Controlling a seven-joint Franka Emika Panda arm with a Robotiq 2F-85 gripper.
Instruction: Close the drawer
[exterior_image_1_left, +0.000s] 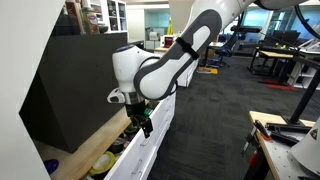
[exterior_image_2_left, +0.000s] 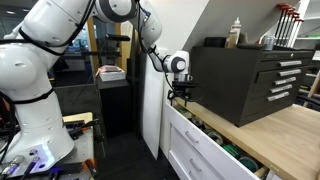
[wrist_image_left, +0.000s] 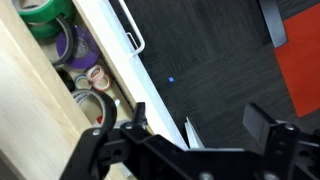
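In an exterior view, the white drawer (exterior_image_1_left: 140, 155) under the wooden worktop (exterior_image_1_left: 80, 140) stands pulled out, and the gripper (exterior_image_1_left: 143, 122) hangs just above its front edge. In an exterior view, the same drawer (exterior_image_2_left: 198, 146) is open beside the black tool chest (exterior_image_2_left: 250, 80), with the gripper (exterior_image_2_left: 182, 97) over it. In the wrist view the jaws are apart and hold nothing. Tape rolls (wrist_image_left: 80, 75) lie inside the drawer, behind its handle (wrist_image_left: 130, 28). I judge the closing is not begun; the whole push remains.
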